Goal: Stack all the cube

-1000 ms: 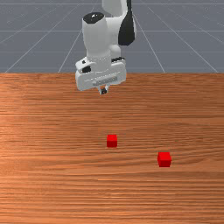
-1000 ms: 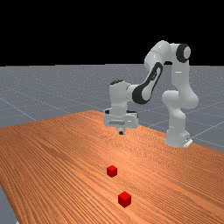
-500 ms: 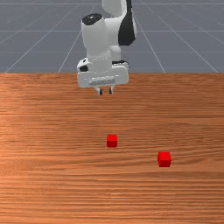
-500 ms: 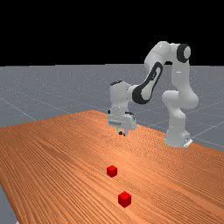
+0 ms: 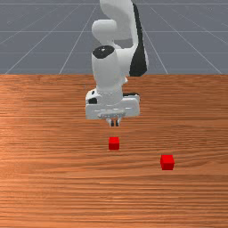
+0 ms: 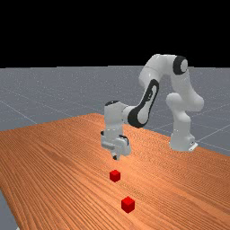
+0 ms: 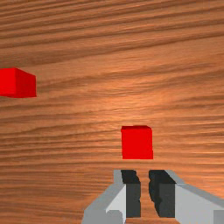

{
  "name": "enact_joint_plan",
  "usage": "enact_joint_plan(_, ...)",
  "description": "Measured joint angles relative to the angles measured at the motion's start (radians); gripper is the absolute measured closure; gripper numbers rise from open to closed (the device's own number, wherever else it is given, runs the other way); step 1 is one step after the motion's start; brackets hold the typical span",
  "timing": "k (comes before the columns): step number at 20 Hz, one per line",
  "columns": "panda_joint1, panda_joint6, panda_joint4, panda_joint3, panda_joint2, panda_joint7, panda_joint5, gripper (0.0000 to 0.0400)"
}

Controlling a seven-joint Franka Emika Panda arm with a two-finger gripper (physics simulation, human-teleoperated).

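The Panda's two-finger gripper (image 5: 115,124), fingers slightly parted and empty, hangs above the wooden table (image 5: 53,187) near one red cube (image 5: 114,144), a second red cube (image 5: 167,162) well apart. Lowered with so narrow a gap — seemingly tighter than a cube — it could strike the top.

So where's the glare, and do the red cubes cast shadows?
Far view: a pale sheen on the table near the gripper. Wrist view: a softer glow near its closer cube. Front view: no shadow that I can see beside that or the farther cube.
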State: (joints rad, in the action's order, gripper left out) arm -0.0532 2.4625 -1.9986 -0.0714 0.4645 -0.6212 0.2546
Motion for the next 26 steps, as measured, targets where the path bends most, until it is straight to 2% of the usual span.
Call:
enact_joint_plan(1, 0.003, 0.011, 0.018, 0.001, 0.03, 0.002, 0.004, 0.0371)
enact_joint_plan(2, 0.008, 0.021, 0.041, 0.003, 0.067, 0.004, 0.008, 0.0226)
enact_joint_plan(3, 0.012, 0.026, 0.058, 0.002, 0.1, 0.006, 0.009, 0.0137)
enact_joint_plan(4, 0.014, 0.03, 0.067, 0.0, 0.122, 0.008, 0.007, 0.0083)
enact_joint_plan(6, 0.016, 0.036, 0.076, -0.004, 0.141, 0.008, 0.004, 0.0031)
enact_joint_plan(8, 0.015, 0.054, 0.082, -0.004, 0.157, 0.009, 0.004, 0.0011)
enact_joint_plan(11, 0.004, 0.086, 0.085, -0.008, 0.177, 0.008, -0.008, 0.0003)
enact_joint_plan(16, -0.055, 0.096, 0.085, -0.047, 0.217, -0.033, -0.07, 0.0)
enact_joint_plan(17, -0.059, 0.097, 0.085, -0.05, 0.22, -0.036, -0.075, 0.0156)
enact_joint_plan(18, -0.063, 0.098, 0.085, -0.053, 0.221, -0.039, -0.078, 0.0211)
enact_joint_plan(22, -0.081, 0.085, 0.074, -0.071, 0.183, -0.088, -0.076, 0.0211)
enact_joint_plan(26, -0.117, -0.092, 0.143, -0.089, 0.078, -0.142, -0.111, 0.0211)
